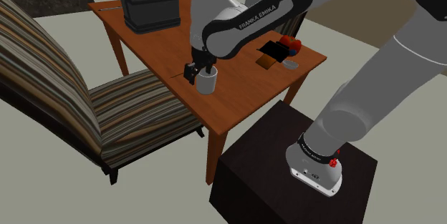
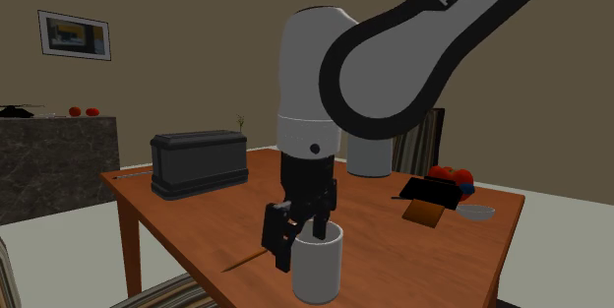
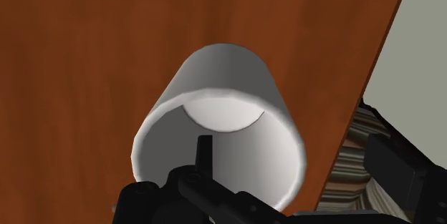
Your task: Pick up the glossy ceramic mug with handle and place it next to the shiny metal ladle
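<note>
Claw [image 2: 306, 240] is hanging straight down over the rim of the mug [image 2: 318, 265], part of it reaching into the mouth; whether it is gripping the wall or standing loose cannot be told. The mug, drawn plain pale grey, is standing upright on the tabletop [image 1: 154, 47], near the edge facing the striped chair [image 1: 107, 115] and well apart from the ladle. The ladle [image 2: 476, 212], judged to be the small grey bowl-shaped piece, is lying toward the far corner, just beside a red fruit [image 2: 450, 175] and a dark flat object [image 2: 430, 190].

Risks, as judged:
- A hold on one thin wall could be letting the mug swing or slip during the lift.
- A low carry could be knocking the clutter round the ladle.
- A release too near the corner could be sending the mug over the edge.

Hard to make out:
- The mug's handle cannot be made out.
- The claw's own body is covering the contact at the rim in the wrist view.
- The ladle's shaft is blending into its neighbours.
</note>
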Controlling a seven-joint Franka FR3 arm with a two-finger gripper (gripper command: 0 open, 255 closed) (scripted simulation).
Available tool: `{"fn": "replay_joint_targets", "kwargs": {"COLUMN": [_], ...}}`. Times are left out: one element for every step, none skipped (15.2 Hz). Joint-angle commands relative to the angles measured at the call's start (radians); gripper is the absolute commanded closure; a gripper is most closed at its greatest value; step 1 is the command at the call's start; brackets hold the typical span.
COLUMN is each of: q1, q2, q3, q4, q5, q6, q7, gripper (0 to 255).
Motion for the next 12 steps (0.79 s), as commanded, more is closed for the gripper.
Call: {"fn": "replay_joint_targets", "kwargs": {"q1": [-0.004, -0.004, -0.004, -0.004, -0.004, -0.004, -0.004, -0.004, -0.004, -0.004, -0.004, -0.004], "q2": [0.027, 0.033, 0.033, 0.033, 0.033, 0.033, 0.033, 0.033, 0.033, 0.033, 0.033, 0.033], "q3": [0.000, 0.000, 0.000, 0.000, 0.000, 0.000, 0.000, 0.000, 0.000, 0.000, 0.000, 0.000], "q4": [-0.004, -0.006, -0.006, -0.006, -0.006, -0.006, -0.006, -0.006, -0.006, -0.006, -0.006, -0.006], "q5": [-0.015, -0.019, -0.019, -0.019, -0.019, -0.019, -0.019, -0.019, -0.019, -0.019, -0.019, -0.019], "q6": [0.030, 0.037, 0.037, 0.037, 0.037, 0.037, 0.037, 0.037, 0.037, 0.037, 0.037, 0.037], "q7": [0.009, 0.012, 0.012, 0.012, 0.012, 0.012, 0.012, 0.012, 0.012, 0.012, 0.012, 0.012], "gripper": [0, 0, 0, 0, 0, 0, 0, 0, 0, 255, 255, 255]}}
